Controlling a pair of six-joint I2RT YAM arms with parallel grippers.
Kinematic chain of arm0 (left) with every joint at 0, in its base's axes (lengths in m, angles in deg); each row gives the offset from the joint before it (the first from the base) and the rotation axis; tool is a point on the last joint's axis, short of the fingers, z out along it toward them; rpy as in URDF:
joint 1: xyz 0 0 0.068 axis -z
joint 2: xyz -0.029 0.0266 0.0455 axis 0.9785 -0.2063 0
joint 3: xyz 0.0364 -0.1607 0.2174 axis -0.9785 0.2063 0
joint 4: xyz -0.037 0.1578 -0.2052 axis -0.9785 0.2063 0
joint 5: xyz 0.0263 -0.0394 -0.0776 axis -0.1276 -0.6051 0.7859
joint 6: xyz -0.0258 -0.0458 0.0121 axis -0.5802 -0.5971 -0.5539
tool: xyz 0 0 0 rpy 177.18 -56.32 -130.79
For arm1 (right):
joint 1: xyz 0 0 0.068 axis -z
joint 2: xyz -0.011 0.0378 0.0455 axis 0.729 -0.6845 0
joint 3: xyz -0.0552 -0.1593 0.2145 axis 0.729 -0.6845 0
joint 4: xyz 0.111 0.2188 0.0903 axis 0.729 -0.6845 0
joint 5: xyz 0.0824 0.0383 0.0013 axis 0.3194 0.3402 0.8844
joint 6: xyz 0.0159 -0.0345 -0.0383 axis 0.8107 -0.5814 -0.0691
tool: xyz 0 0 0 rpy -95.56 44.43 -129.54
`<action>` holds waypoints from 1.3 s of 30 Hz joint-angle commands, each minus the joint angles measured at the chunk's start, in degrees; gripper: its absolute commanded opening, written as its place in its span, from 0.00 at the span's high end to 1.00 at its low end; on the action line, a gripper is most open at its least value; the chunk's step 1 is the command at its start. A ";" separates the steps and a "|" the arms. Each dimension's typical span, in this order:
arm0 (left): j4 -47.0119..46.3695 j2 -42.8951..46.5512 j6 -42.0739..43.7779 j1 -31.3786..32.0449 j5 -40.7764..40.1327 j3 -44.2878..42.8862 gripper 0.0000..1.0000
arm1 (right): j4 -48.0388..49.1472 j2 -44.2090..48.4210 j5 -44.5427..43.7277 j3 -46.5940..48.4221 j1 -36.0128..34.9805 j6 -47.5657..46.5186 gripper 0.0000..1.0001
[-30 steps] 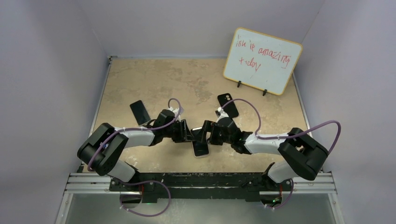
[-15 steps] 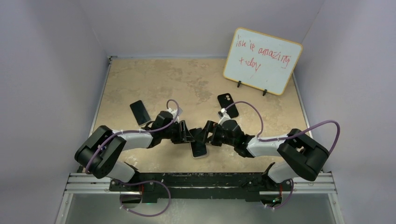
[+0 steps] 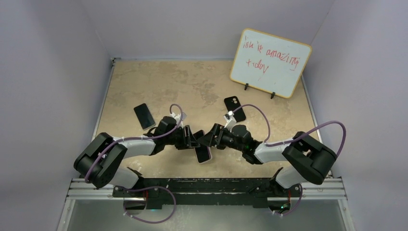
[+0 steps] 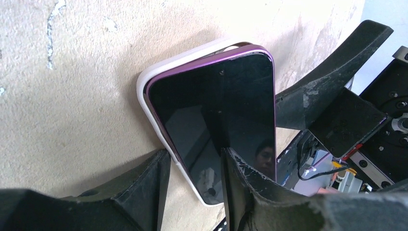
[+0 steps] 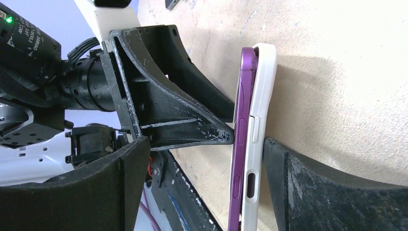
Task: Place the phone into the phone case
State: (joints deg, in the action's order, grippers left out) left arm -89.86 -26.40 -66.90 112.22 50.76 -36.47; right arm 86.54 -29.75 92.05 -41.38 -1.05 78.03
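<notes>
The purple phone [image 3: 203, 153] with its black screen lies face up on the white phone case [image 4: 143, 85], near the table's front middle. In the right wrist view the phone [image 5: 243, 96] sits proud of the case [image 5: 263, 82], edge to edge. My left gripper [image 4: 195, 154] is open and straddles the stack's long edge. One of its fingers [image 4: 240, 183] presses on the screen and the other rests on the table beside the case. My right gripper [image 5: 206, 144] is open wide, one finger [image 5: 298, 187] against the case's back, the other well off the screen.
A second black phone [image 3: 144, 115] lies at the left. A dark case with a camera cut-out [image 3: 235, 108] lies behind the right arm. A whiteboard [image 3: 269, 62] with red writing stands at the back right. The walls are close on both sides.
Both grippers have shifted a little left, and the right one has risen and turned. The phone and case have slid slightly left and turned with them.
</notes>
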 commanded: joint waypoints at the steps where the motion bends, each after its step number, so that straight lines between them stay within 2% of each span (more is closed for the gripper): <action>1: -2.35 1.77 -0.35 0.49 1.85 1.30 0.57 | 6.75 -0.45 3.26 0.29 -0.31 0.72 0.16; 4: -2.14 1.82 -0.44 0.48 1.74 1.42 0.59 | 3.79 -0.22 2.86 0.97 -0.31 -0.12 0.22; 12: 0.19 2.18 -0.25 0.50 0.79 0.65 0.60 | 1.86 0.72 2.33 0.91 -0.31 -0.62 0.48; 15: 1.01 2.22 -0.13 0.49 0.53 0.65 0.60 | 1.64 1.18 2.59 0.74 -0.31 -0.58 0.47; 20: 2.59 2.50 0.57 0.47 -0.32 0.61 0.62 | 1.49 2.12 2.32 0.46 -0.31 0.05 0.35; 23: 3.14 2.71 1.55 0.49 -0.17 0.46 0.62 | 3.10 2.43 2.36 -0.09 -0.22 1.11 0.33; 34: 5.89 4.15 3.28 0.43 -1.77 -0.88 0.62 | 3.04 -0.51 4.42 1.72 -0.22 2.36 0.38; 39: 6.43 3.34 3.86 0.45 -1.97 -1.70 0.62 | -6.29 -1.92 3.19 5.64 -0.21 0.58 0.46</action>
State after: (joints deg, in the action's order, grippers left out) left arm -83.74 -23.16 -64.73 112.35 49.95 -35.88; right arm 84.49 -30.84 93.65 -40.04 -0.77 79.34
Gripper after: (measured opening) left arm 0.378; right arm 0.587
